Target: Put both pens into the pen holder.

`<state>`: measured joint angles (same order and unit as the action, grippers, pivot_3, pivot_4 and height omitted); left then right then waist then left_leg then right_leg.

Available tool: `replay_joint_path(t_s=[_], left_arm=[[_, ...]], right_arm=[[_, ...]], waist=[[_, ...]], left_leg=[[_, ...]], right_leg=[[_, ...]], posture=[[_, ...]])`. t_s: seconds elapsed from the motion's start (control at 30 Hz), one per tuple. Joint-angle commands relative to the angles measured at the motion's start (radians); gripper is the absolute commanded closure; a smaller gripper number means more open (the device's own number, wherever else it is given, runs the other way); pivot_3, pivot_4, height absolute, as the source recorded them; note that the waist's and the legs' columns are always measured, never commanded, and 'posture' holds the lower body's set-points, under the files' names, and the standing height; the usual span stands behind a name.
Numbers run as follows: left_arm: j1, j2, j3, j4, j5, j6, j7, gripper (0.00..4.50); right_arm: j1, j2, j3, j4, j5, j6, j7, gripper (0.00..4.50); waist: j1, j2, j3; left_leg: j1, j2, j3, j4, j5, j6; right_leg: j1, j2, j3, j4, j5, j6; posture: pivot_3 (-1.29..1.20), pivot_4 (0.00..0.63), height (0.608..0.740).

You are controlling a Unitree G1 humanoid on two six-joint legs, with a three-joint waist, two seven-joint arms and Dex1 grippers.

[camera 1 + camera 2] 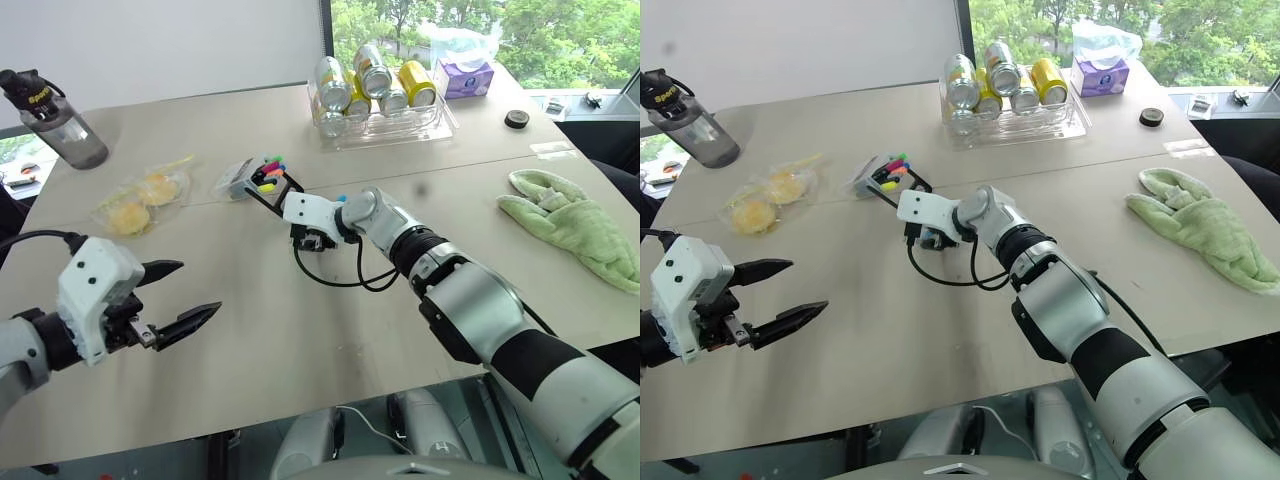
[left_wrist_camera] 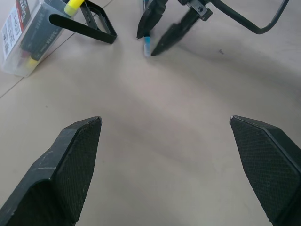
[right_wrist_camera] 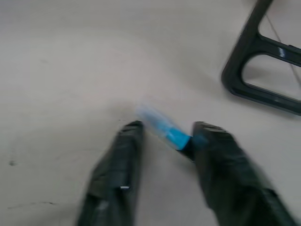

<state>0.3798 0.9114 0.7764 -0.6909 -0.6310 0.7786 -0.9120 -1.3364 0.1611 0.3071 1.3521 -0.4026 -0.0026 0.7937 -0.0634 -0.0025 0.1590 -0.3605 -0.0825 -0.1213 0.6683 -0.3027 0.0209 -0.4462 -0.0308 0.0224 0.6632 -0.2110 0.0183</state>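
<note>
The right gripper [image 1: 318,240] is lowered to the table [image 1: 330,330] just in front of the pen holder [image 1: 262,178], which lies tipped on its side with its black square rim facing the gripper and coloured marker tips showing in its mouth. In the right wrist view the blue-tipped pen [image 3: 165,130] lies on the table between the two black fingers [image 3: 116,174]; its dark barrel meets one finger, while a gap remains to the other. The fingers are not yet clenched on the pen. The left wrist view shows the same light blue tip [image 2: 147,45] between the right gripper's fingertips, touching the tabletop. The second pen cannot be made out.

The left gripper [image 1: 180,298] hovers over the near left part of the table, well apart from the holder, fingers spread wide and grasping nothing.

Elsewhere on the table: a clear tray of cans [image 1: 378,92] at the far side, a purple tissue box [image 1: 464,77], a green cloth [image 1: 572,225] to the right, a water bottle [image 1: 55,120] at the far left, and a plastic bag with yellow contents [image 1: 140,197].
</note>
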Motion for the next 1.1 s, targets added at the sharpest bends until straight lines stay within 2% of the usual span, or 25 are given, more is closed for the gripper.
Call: replay_joint_path(t_s=[0.03,0.47,0.77,0.87,0.93,1.1], left_arm=[[-0.001,-0.001,0.038,-0.027,-0.008,-0.002,0.011,0.00],[-0.015,0.006,0.026,-0.020,-0.012,-0.002,0.023,0.00],[-0.032,0.010,0.024,0.016,-0.009,-0.006,0.013,0.00],[-0.033,0.018,0.035,0.068,0.012,-0.026,-0.002,0.00],[-0.035,0.024,0.035,0.090,0.021,-0.036,-0.010,0.00],[-0.048,0.028,0.017,0.088,0.017,-0.036,-0.008,0.00]], right_arm=[[0.007,0.016,0.019,0.032,-0.029,0.034,0.001,4.46],[-0.009,0.021,0.002,0.030,-0.014,0.041,0.016,4.46],[-0.029,-0.012,-0.076,0.024,0.042,0.056,0.050,4.46],[-0.024,-0.021,-0.077,0.024,0.039,0.053,0.070,3.57],[-0.021,-0.023,-0.076,0.024,0.036,0.052,0.071,2.66],[-0.018,-0.042,-0.081,0.026,0.034,0.062,0.071,2.66]], waist=[[-0.003,0.000,-0.001],[-0.005,0.000,0.000],[-0.005,0.001,0.000],[-0.005,0.001,0.000],[-0.005,0.001,0.000],[-0.005,0.001,0.000]], left_leg=[[0.000,0.000,0.000,0.000,0.000,0.000],[0.000,0.000,0.000,0.000,0.000,-0.001],[-0.001,0.000,-0.001,-0.001,0.000,-0.001],[-0.001,0.000,-0.001,-0.001,0.000,-0.001],[-0.001,0.000,-0.001,-0.001,0.000,-0.001],[-0.002,0.000,-0.001,-0.001,0.000,-0.001]], right_leg=[[0.000,0.000,0.000,0.000,0.000,0.000],[0.000,0.000,0.000,0.000,0.000,-0.001],[-0.001,0.000,0.000,0.000,0.000,-0.001],[-0.001,0.000,0.000,-0.001,0.000,-0.001],[-0.001,0.000,-0.001,-0.001,0.000,-0.001],[-0.002,0.000,-0.001,-0.002,0.000,-0.001]], posture=[[0.00,0.150,0.740],[0.00,0.150,0.740],[0.00,0.150,0.740],[0.00,0.150,0.740],[0.00,0.150,0.740],[0.00,0.150,0.740]])
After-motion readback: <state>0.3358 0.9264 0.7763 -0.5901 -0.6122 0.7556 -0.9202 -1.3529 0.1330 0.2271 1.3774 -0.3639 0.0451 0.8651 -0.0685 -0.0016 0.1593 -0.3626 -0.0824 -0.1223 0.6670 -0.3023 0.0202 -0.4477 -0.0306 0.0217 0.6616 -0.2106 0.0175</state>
